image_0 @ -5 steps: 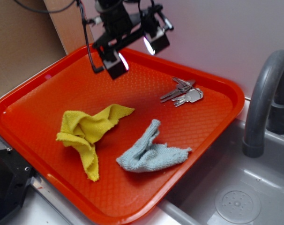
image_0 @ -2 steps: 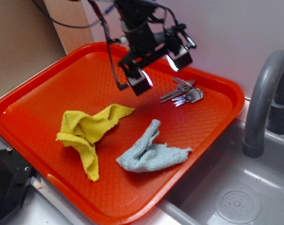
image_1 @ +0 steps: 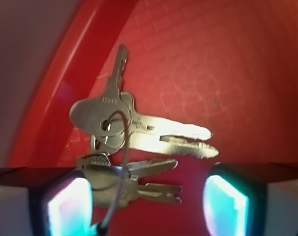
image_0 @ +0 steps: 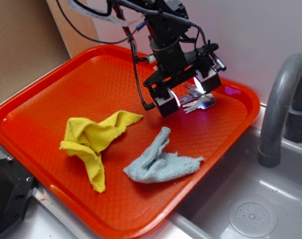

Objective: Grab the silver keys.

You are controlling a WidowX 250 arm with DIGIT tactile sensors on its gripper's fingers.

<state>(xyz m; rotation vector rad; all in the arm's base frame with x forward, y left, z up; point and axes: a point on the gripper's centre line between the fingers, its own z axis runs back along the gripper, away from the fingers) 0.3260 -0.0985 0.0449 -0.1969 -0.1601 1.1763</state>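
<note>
gripper (image_0: 187, 95) spread wide, released, poised just over the silver keys (image_1: 132, 147) on the red tray (image_0: 51, 109).

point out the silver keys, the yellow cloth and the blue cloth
silver keys (image_1: 109, 110): wrist view, head of the top key
yellow cloth (image_0: 93, 139): exterior view, bunched middle
blue cloth (image_0: 158, 162): exterior view, middle fold

I saw the silver keys (image_1: 134, 147) lying flat, blades fanned out, joined on a ring near the tray's far rim.
</note>
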